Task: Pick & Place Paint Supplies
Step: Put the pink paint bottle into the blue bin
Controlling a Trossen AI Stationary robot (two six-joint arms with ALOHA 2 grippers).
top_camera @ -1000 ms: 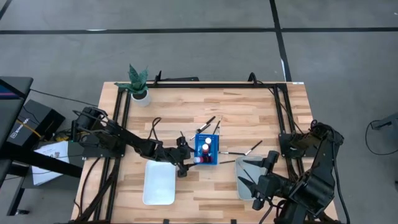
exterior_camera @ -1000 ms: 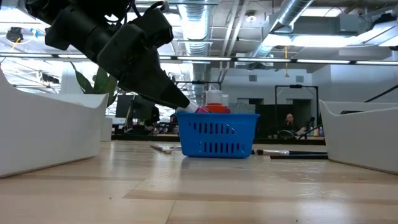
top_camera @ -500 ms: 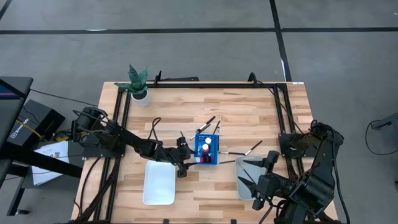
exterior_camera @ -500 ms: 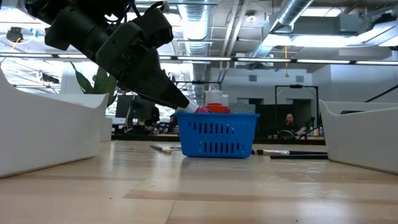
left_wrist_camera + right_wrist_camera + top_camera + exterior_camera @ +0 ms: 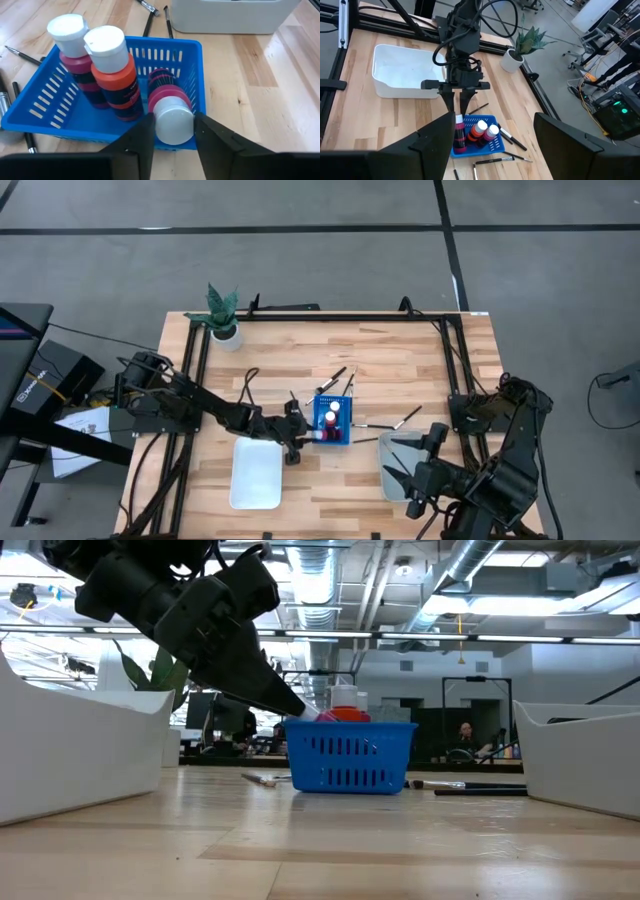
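A blue basket [image 5: 333,420] stands mid-table and holds three paint bottles. A magenta one [image 5: 75,55] and an orange one [image 5: 112,75] stand upright with white caps. A third, magenta bottle [image 5: 165,85] lies tilted, its cap end at the basket's left rim. My left gripper [image 5: 172,117] reaches in from the left and is shut on that cap. Thin brushes [image 5: 340,373] lie on the wood around the basket. My right gripper [image 5: 492,117] hangs open, high over the right tray [image 5: 395,465]. My left gripper pinches the tilted bottle's white cap [image 5: 173,122] between its two fingers, one on each side. The fingers [image 5: 290,705] slant down from the table's left. The bottle's body lies inside the basket and its cap end sticks up over the left rim [image 5: 312,716].
A white tray [image 5: 256,473] lies near the front edge, left of the basket. More brushes [image 5: 400,420] lie right of the basket. A potted plant [image 5: 222,315] stands at the far left corner. Black frame rails [image 5: 330,315] edge the table.
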